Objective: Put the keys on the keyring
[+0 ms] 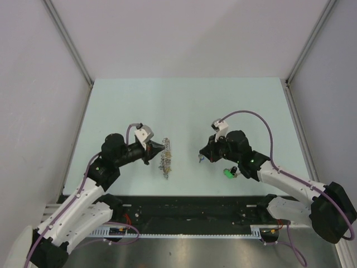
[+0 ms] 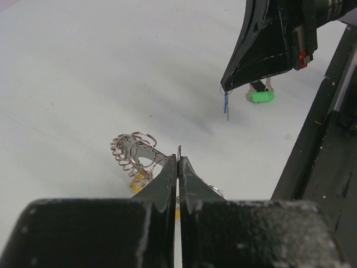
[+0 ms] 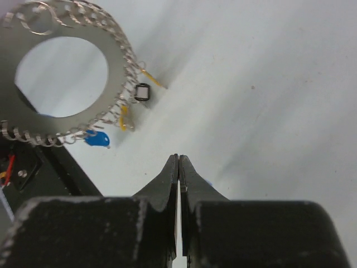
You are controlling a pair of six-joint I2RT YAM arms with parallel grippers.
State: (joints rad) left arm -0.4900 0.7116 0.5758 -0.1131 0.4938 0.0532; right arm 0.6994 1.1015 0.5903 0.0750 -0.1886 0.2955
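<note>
My left gripper (image 1: 160, 147) is shut on the edge of the keyring (image 1: 165, 158), a grey metal ring edged with wire loops, and holds it upright and edge-on over the table. In the left wrist view the ring's thin plate sits between the shut tips (image 2: 179, 157), with the loops (image 2: 129, 146) to the left. Facing it, my right gripper (image 1: 201, 157) is shut on a tiny blue key (image 2: 226, 106) that hangs from its tips. The right wrist view shows the keyring (image 3: 117, 67) carrying a blue key (image 3: 97, 138), a black one (image 3: 142, 92) and a yellow one (image 3: 124, 118). A green key (image 1: 228, 174) lies beside the right arm.
The pale green table (image 1: 184, 106) is walled in by white panels on three sides. A black rail (image 1: 189, 206) runs along the near edge between the arm bases. The right arm's purple cable (image 1: 251, 114) arcs above its wrist.
</note>
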